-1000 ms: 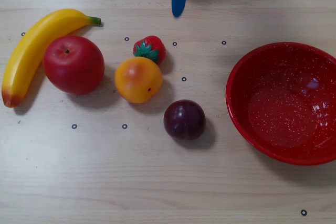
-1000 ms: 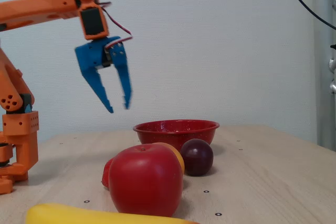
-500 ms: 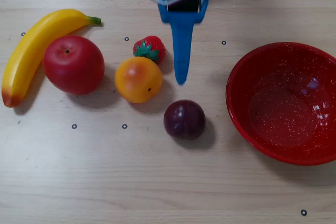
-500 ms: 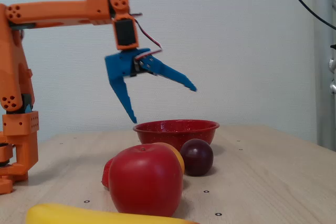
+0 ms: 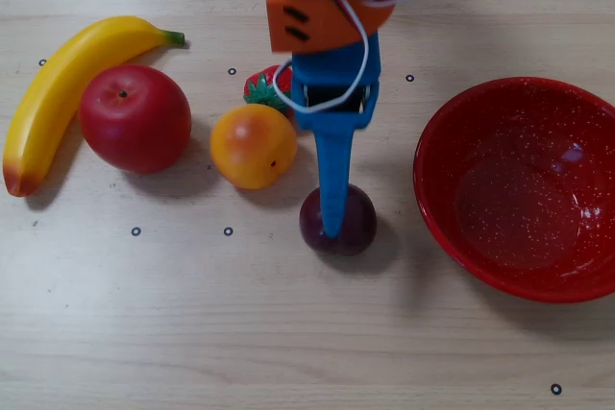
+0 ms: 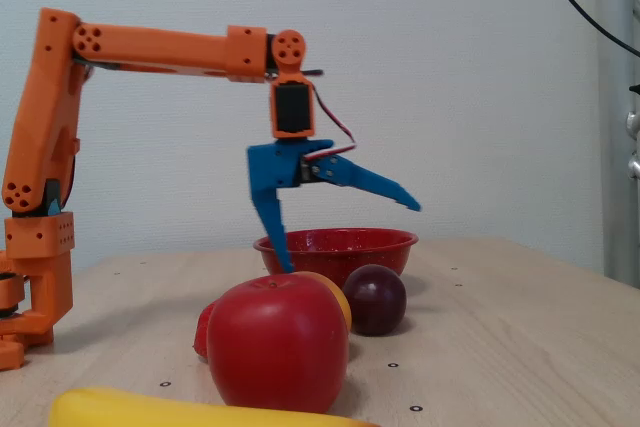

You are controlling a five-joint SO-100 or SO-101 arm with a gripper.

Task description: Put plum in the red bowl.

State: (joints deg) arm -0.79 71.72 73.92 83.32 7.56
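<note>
— Above the plum (image 5: 338, 221), the gripper (image 6: 350, 237) is hanging wide open, holding nothing; the fruit is sitting on the bench (image 5: 288, 333) beside the red bowl (image 5: 524, 189).
— I'd be lowering straight down, straddling its widest part before squeezing.

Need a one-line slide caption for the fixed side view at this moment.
Orange arm holds its open blue gripper above the table, over a plum lying in front of the red bowl.
</note>
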